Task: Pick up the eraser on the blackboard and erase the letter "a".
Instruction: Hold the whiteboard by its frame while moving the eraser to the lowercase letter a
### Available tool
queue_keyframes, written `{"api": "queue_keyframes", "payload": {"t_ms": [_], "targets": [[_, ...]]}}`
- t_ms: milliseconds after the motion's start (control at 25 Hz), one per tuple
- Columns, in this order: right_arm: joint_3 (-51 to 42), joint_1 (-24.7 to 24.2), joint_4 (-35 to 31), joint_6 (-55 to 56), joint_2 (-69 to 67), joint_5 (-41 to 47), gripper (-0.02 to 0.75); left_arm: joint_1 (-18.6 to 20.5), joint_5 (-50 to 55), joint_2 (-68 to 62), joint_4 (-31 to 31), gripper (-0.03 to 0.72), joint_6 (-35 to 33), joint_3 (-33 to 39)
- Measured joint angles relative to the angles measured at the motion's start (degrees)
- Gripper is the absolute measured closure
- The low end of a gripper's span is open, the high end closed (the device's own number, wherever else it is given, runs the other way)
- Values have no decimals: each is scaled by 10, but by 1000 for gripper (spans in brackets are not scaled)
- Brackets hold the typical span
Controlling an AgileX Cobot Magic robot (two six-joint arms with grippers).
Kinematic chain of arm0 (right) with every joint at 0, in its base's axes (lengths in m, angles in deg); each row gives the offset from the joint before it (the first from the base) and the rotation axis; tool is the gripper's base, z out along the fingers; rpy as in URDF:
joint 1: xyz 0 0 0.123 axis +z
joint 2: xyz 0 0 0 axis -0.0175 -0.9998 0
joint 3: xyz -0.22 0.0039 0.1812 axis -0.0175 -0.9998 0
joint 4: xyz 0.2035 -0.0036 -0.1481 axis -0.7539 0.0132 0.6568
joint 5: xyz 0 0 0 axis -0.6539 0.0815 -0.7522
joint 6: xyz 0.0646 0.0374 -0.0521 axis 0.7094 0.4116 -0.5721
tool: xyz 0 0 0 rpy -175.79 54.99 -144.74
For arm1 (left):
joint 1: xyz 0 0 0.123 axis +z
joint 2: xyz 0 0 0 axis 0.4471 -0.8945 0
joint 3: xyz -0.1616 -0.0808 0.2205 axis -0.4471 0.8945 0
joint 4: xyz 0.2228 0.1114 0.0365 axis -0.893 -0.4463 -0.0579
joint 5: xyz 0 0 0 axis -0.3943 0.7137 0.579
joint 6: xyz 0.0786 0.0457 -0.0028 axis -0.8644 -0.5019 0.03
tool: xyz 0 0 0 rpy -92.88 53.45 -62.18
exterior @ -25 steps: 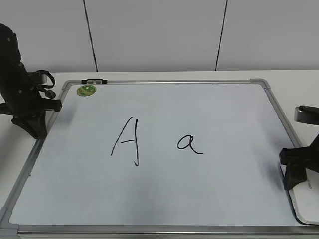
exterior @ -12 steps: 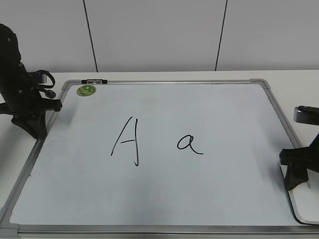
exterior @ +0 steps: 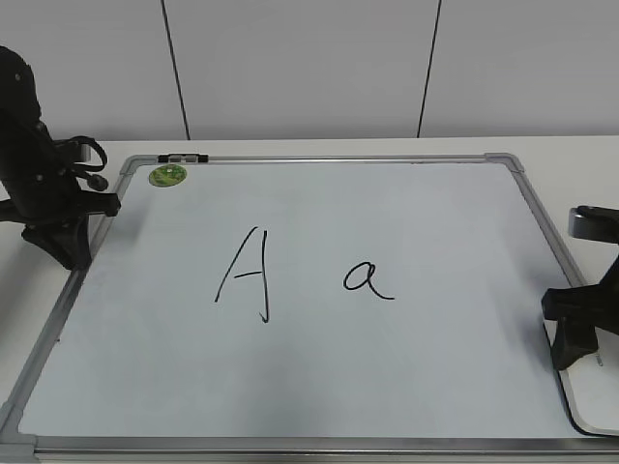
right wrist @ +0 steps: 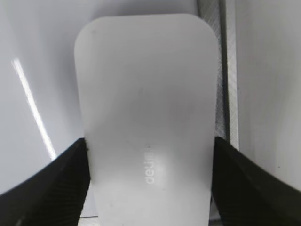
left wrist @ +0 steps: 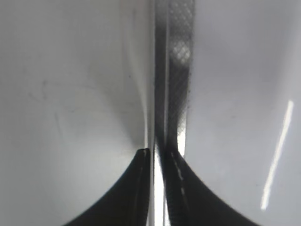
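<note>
Since a second ago your right gripper (right wrist: pixel 148 183) has barely moved (fingers (right wrist: pixel 51 186) pressed against the eraser (right wrist: pixel 148 103) sides), so lifting remains.

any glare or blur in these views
Left wrist view: soft focus, a bright glare streak on the white surface. Right wrist view: a similar streak left of the eraser, its lettering slightly blurred. Exterior view: even light, both letters sharp on the blackboard.

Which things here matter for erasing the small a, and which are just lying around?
Job:
eraser
right gripper, fingers at the eraser's sides
letter "a"
blackboard

Not part of it:
capital A
green sticker
left gripper, shut
</note>
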Motion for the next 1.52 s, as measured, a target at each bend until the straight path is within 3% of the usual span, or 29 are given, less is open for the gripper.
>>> {"api": "queue_keyframes", "payload": {"t_ms": [1280,1520], "targets": [[2,0,1,-7,-1,2,210,0,-1,0,3,603,0,0],[42,0,2,-14,-16,65,212,0,-1,0,5,603,0,0]]}}
